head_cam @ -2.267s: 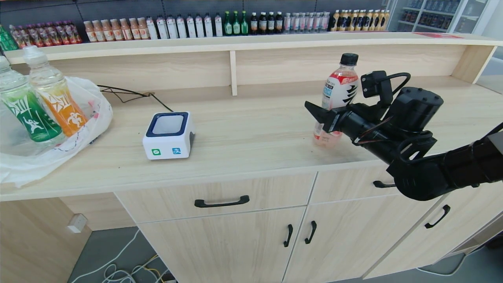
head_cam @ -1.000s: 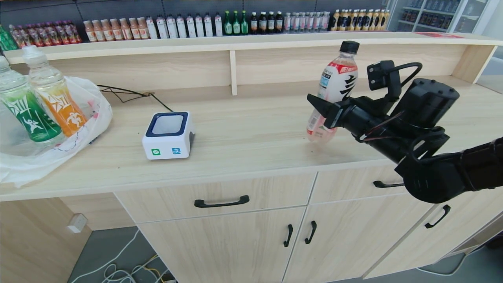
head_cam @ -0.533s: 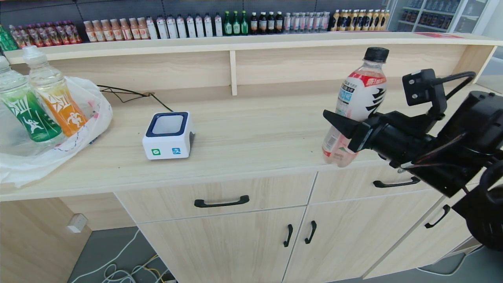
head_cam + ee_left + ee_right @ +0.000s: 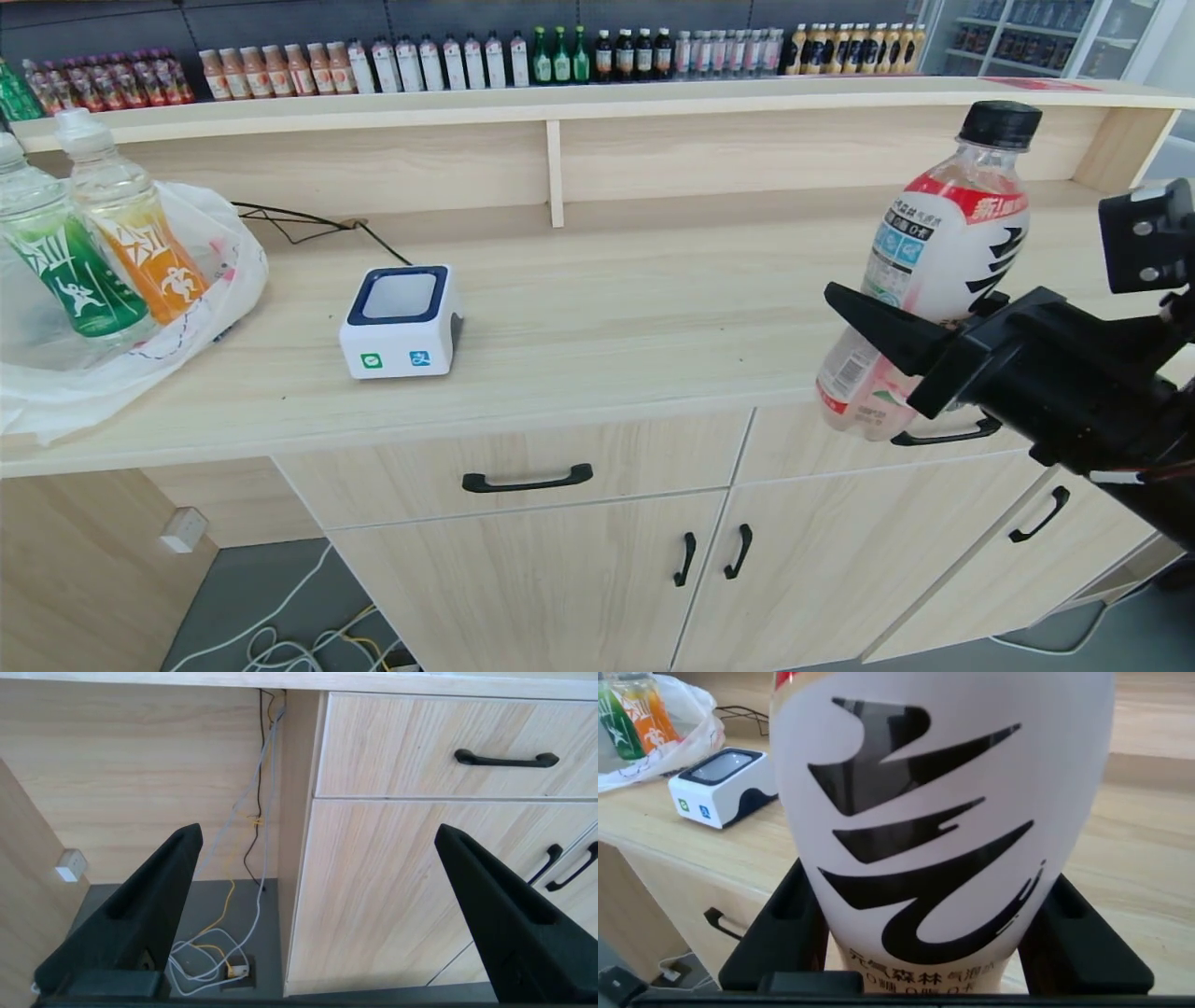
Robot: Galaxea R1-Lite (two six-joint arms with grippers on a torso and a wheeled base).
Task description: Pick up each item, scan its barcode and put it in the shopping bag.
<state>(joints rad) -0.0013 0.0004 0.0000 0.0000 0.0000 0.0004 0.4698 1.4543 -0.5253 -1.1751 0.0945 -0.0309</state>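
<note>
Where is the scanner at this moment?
In the head view the scanner sits on the counter, left of centre, between the bag at far left and the bottle held at right.

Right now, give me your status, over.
Right gripper shut on pink bottle, held up off counter. Left gripper open, low by cabinets. Scanner to bottle's left, nothing between.

The counter [image 4: 607, 308] is bright and evenly lit in my feed. The light seems to fall from above, with more daylight at the far right corner. Shadows are soft: a thin one under the upper shelf [image 4: 653, 101] and a faint one at the foot of the scanner [image 4: 401, 320], whose top window reflects pale light. The head view bends straight edges near its borders. The bottle [image 4: 943, 812] label shows no glare. In the left wrist view the floor [image 4: 266, 933] is dim.
</note>
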